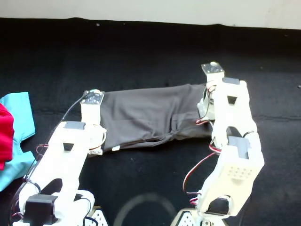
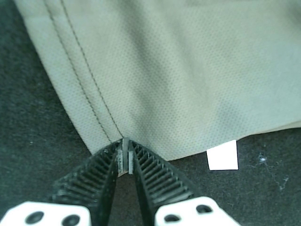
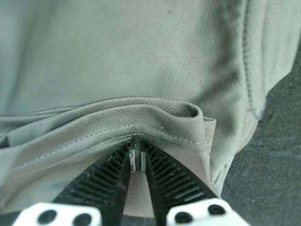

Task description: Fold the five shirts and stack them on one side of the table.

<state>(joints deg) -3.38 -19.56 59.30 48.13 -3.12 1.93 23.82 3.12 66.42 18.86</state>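
Two grippers held one grey shirt (image 1: 150, 120), which lay partly folded as a long band across the middle of the black table (image 1: 141, 56), between the two arms. We found the left gripper (image 2: 125, 157) pressed together on the stitched hem at one corner of the grey shirt, with a white tag (image 2: 222, 156) just beside that corner on the table. We found the right gripper (image 3: 137, 159) pinching a doubled, stitched edge at the opposite end. On the left arm's side, well apart from the grey shirt, a red shirt (image 1: 5, 136) lay on a teal shirt (image 1: 21, 117).
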